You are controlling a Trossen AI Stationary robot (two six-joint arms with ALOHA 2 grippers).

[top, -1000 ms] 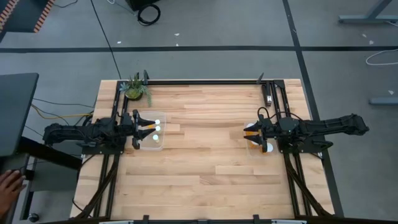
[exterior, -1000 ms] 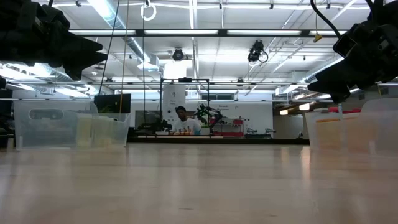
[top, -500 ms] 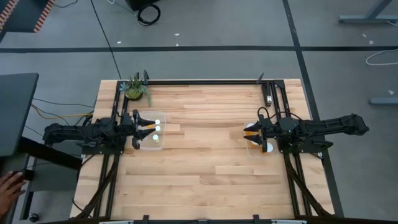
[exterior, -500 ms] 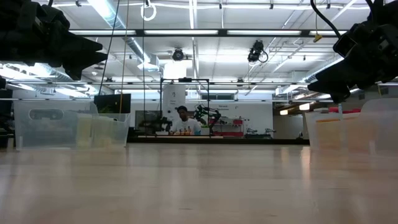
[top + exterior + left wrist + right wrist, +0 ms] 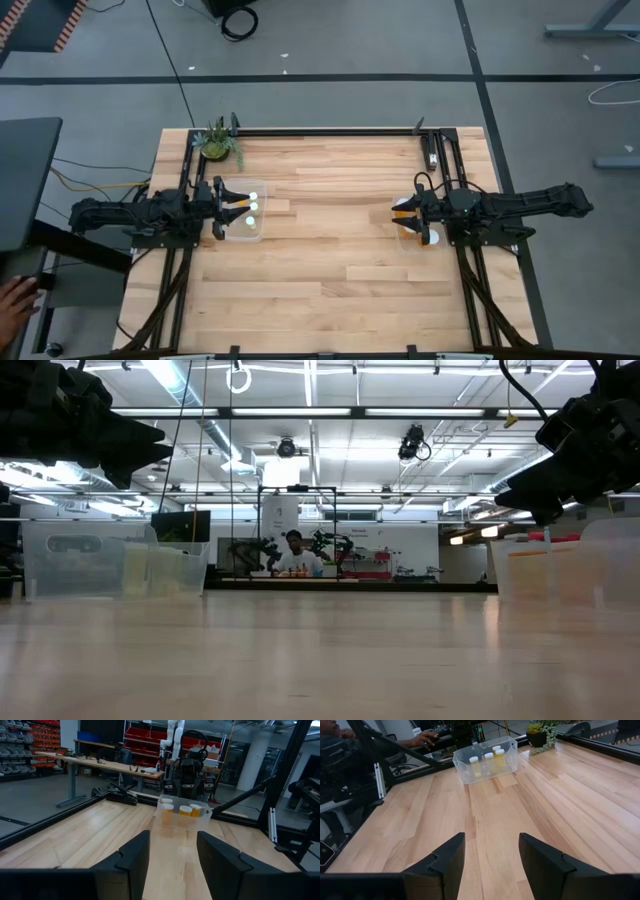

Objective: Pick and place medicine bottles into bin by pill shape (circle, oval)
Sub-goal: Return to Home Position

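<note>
Two clear plastic bins hold the medicine bottles. The left bin (image 5: 247,214) shows several white caps from above, and the right wrist view shows it (image 5: 486,759) with several amber bottles (image 5: 489,761) standing upright inside. The right bin (image 5: 416,230) shows in the left wrist view (image 5: 183,815) with orange bottles (image 5: 185,811) inside. My left gripper (image 5: 219,208) hovers open and empty at the left bin's left side. My right gripper (image 5: 408,216) hovers open and empty over the right bin. Their fingers stand apart in the wrist views (image 5: 172,840) (image 5: 491,842).
A green potted plant (image 5: 217,143) stands at the far left corner. A black frame (image 5: 330,131) runs along the table's far edge and sides. Bare wood lies between the two bins. A person's hand (image 5: 12,300) is off the table's left side.
</note>
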